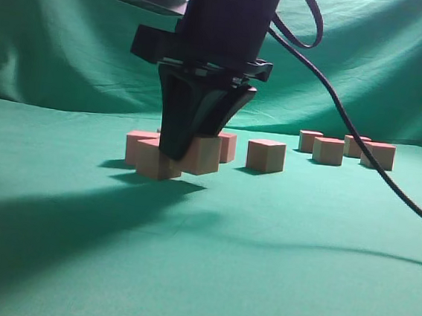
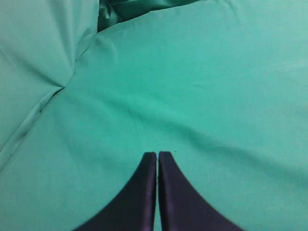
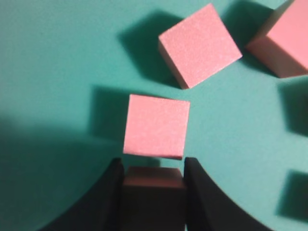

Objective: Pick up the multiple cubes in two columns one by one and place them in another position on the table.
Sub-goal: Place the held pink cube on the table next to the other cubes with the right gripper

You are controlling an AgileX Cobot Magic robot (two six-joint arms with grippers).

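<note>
Gripping one of the cubes (image 3: 153, 185) between narrowed jaws, the right gripper (image 1: 175, 153) stands low over the table (image 1: 262, 245); the left gripper (image 2: 157, 156) hangs pressed together, empty. Next, judged: set it down beside the neighbouring cube (image 3: 156, 126).

No readable text, labels or numbers anywhere; cubes (image 3: 156, 126) plain-faced.

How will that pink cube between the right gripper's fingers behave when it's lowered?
The cube looks matte and grainy, so it probably won't slip. Its flat faces sit square between the right gripper fingers, so it likely stays steady. It seems stiff and fairly light.
</note>
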